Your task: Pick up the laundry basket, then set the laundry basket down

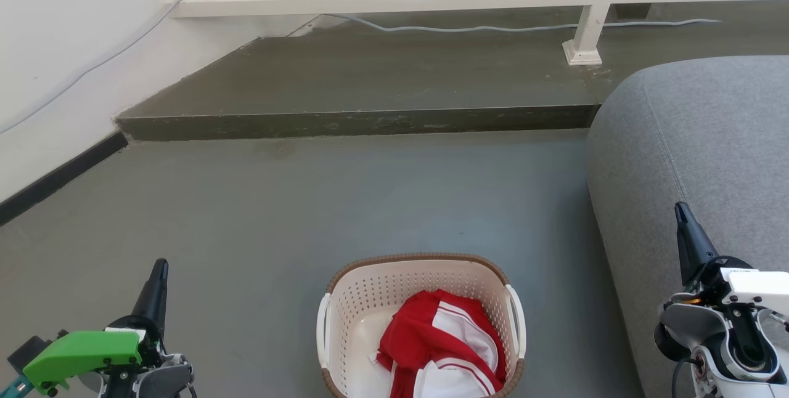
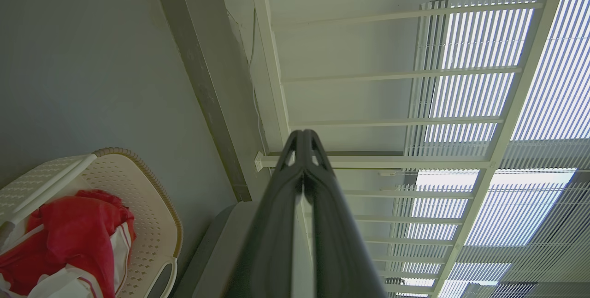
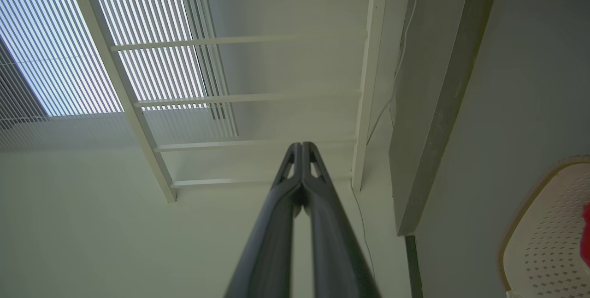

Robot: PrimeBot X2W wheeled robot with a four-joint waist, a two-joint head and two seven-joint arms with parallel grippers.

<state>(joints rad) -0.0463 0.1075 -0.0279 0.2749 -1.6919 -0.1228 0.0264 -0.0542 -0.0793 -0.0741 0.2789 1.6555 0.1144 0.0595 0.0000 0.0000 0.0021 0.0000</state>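
laundry basket, judged light and stiff, is best taken by handles at its 3 and 9 o'clock; left gripper and right gripper are seen pressed together, empty.

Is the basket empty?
No, red and white clothes lie bunched up inside the laundry basket.

The grey floor carries the laundry basket at six o'clock in the head view; a grey sofa stands at three o'clock. A raised step runs across at twelve o'clock.
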